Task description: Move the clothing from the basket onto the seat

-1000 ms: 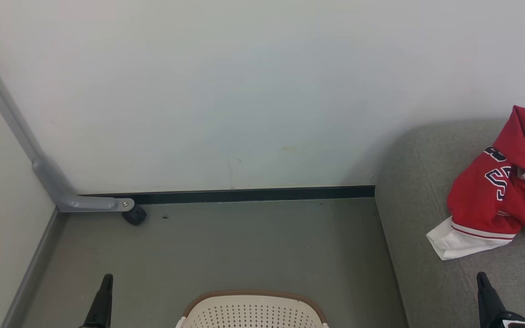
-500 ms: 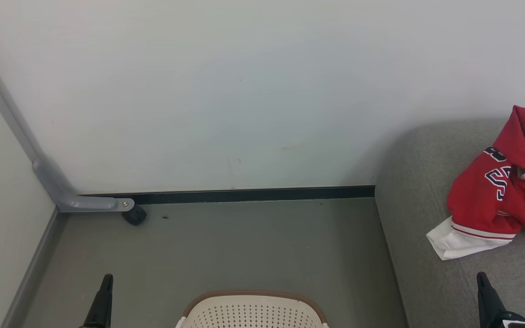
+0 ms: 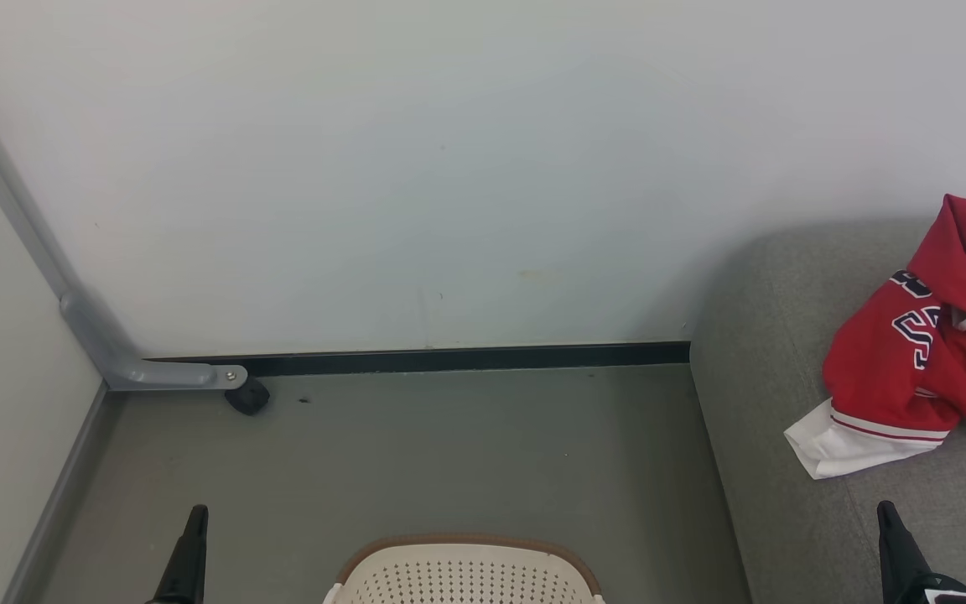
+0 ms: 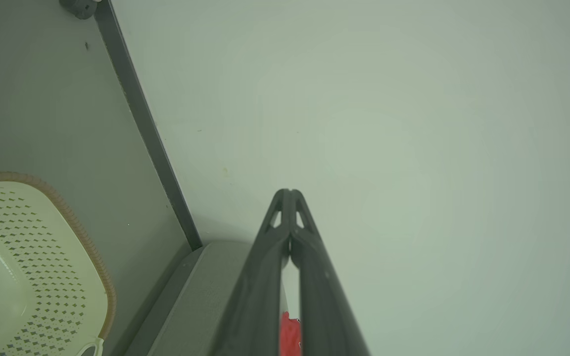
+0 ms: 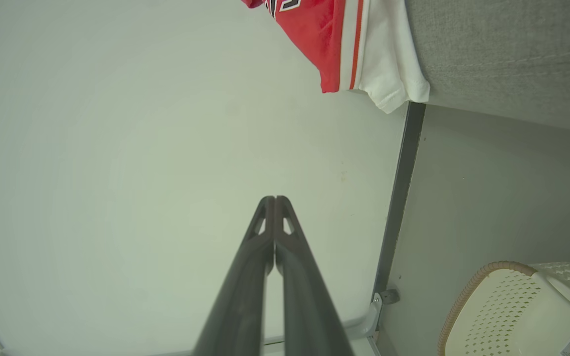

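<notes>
The clothing [image 3: 919, 356], a crumpled red jersey with a white sleeve and navy numerals, lies on the grey seat [image 3: 776, 436] at the right; its striped sleeve [image 5: 359, 49] shows in the right wrist view. The cream basket [image 3: 462, 575] with its brown rim stands on the floor at the bottom centre, also visible as the basket [image 4: 23, 267] and the basket [image 5: 522, 311] in the wrist views. My left gripper [image 3: 195, 513] is shut and empty, left of the basket. My right gripper [image 3: 887, 510] is shut and empty over the seat's front, below the jersey.
A pale wall [image 3: 449, 168] with a dark skirting strip [image 3: 449, 359] closes the far side. A grey angled bracket with a black wheel [image 3: 244, 394] sits at the left corner. Grey floor [image 3: 449, 453] lies between basket and wall.
</notes>
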Controlling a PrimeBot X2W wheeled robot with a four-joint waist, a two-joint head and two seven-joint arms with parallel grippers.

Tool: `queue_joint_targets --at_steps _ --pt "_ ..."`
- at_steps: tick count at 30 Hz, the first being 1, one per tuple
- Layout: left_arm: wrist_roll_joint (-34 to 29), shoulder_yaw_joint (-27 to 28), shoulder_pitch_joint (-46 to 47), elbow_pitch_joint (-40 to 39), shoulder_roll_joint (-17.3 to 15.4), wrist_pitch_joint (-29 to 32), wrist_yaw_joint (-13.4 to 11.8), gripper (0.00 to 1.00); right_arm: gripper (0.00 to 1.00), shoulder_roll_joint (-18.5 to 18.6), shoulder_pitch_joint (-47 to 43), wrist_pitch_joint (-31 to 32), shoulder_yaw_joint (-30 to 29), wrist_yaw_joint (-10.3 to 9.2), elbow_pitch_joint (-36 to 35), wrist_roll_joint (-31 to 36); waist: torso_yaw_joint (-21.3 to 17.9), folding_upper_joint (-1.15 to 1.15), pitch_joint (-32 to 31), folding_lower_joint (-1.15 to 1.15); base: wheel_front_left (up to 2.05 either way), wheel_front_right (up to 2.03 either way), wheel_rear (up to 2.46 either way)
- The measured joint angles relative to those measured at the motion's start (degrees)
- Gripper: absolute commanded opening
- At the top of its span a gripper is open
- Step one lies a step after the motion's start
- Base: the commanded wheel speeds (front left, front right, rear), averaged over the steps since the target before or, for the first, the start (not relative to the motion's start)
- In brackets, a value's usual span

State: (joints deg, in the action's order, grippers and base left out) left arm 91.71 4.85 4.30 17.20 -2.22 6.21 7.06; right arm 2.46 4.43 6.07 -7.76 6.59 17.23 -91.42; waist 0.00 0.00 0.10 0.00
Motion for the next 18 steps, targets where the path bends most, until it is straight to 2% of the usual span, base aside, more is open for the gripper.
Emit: queue_joint_targets --at_steps 18 --pt "0.0 0.0 0.0 0.0 0.0 0.0 0.0 0.00 0.00 0.0 0.0 0.0 0.0 0.00 0.0 0.0 0.0 0.00 0.0 0.00 0.00 0.00 0.00"
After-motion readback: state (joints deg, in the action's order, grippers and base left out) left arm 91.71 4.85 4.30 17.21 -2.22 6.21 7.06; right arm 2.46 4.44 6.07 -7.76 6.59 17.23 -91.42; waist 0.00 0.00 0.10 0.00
